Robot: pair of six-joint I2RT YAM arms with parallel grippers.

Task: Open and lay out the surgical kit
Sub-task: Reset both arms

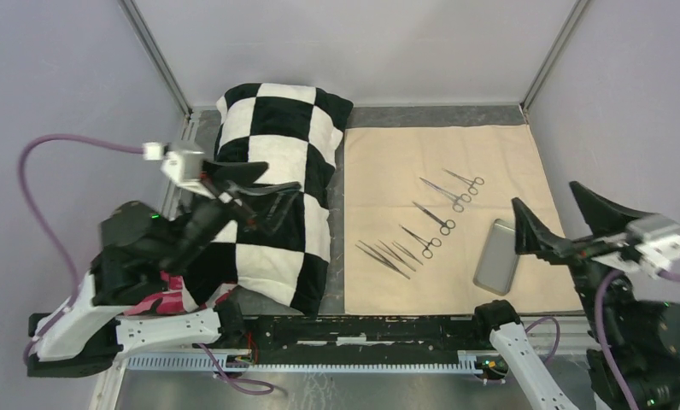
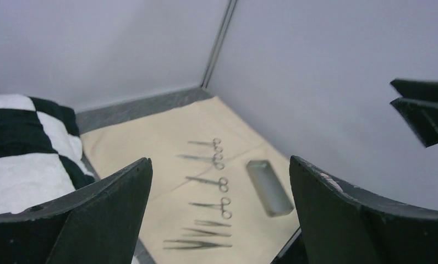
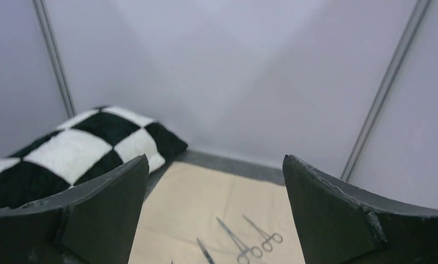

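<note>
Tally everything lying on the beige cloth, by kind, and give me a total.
Scissor-handled forceps: 4
Tweezers: 3
Grey metal tray: 1
Total on the beige cloth: 8

My left arm (image 1: 140,248) hides most of the pink cloth (image 1: 170,299) and part of the checkered pillow (image 1: 272,120). From the left wrist, the tweezers (image 2: 197,243) blur together; I can't count them.
</note>
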